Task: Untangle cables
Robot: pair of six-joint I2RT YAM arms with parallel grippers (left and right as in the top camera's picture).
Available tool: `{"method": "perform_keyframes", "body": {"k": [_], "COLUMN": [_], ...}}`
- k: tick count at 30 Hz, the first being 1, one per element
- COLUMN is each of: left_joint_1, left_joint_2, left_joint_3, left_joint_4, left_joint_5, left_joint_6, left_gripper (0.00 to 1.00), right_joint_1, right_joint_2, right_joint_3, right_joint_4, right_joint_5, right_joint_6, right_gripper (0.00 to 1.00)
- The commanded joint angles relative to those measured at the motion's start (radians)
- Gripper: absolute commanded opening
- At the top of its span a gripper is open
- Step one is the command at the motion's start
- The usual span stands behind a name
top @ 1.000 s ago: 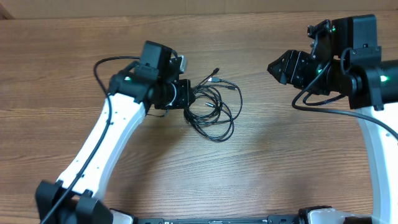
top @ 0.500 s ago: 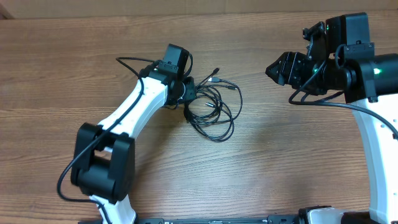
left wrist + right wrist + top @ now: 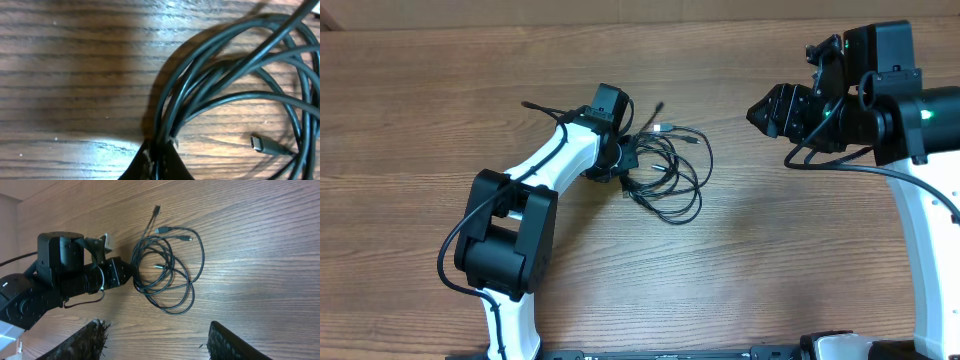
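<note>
The cables (image 3: pixel 670 170) lie as a loose black coil in the middle of the wooden table, with small plugs at the coil's far side (image 3: pixel 665 128). My left gripper (image 3: pixel 625 165) is shut on the cables at the coil's left edge; in the left wrist view the strands (image 3: pixel 210 85) run into the closed fingertips (image 3: pixel 159 162), and a plug (image 3: pixel 260 144) lies inside the loops. My right gripper (image 3: pixel 760 108) is open and empty, held above the table to the right of the coil. Its fingers (image 3: pixel 157 342) frame the coil (image 3: pixel 167 270) from afar.
The wooden table (image 3: pixel 770 250) reaches all around the coil. The left arm's white links (image 3: pixel 535 185) stretch from the front left up to the coil. The right arm (image 3: pixel 920 200) stands at the right edge.
The left arm has swung in and its gripper has closed on the coil's left edge, nudging the coil slightly right. The right arm has stayed nearly still.
</note>
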Motion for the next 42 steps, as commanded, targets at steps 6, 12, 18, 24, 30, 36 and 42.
{"method": "perform_keyframes", "body": {"k": [6, 12, 18, 24, 30, 36, 42], "left_joint_1": [-0.006, -0.007, -0.007, -0.006, 0.011, 0.095, 0.148], "left_joint_2": [-0.015, -0.247, -0.468, -0.554, -0.553, -0.553, -0.553], "left_joint_3": [0.018, 0.043, 0.043, 0.043, 0.043, 0.044, 0.044], "left_joint_4": [-0.048, -0.055, -0.072, -0.123, -0.084, 0.082, 0.197], "left_joint_5": [-0.002, 0.100, 0.213, 0.302, 0.447, 0.798, 1.027], "left_joint_6": [0.047, 0.132, 0.134, 0.174, 0.187, 0.187, 0.182], "left_gripper": [0.04, 0.04, 0.04, 0.04, 0.04, 0.04, 0.04], "right_joint_1": [0.005, 0.005, 0.005, 0.005, 0.005, 0.006, 0.045], "right_joint_2": [-0.004, -0.002, -0.002, -0.001, 0.005, 0.031, 0.065], "right_joint_3": [0.006, 0.006, 0.006, 0.006, 0.006, -0.032, -0.055], "right_joint_4": [0.000, 0.000, 0.002, 0.013, 0.016, 0.017, 0.030], "right_joint_5": [0.002, 0.001, -0.023, -0.138, -0.190, -0.225, -0.343], "right_joint_6": [-0.007, -0.010, -0.059, -0.180, -0.198, -0.199, -0.288], "right_gripper": [0.65, 0.68, 0.69, 0.69, 0.69, 0.70, 0.69]}}
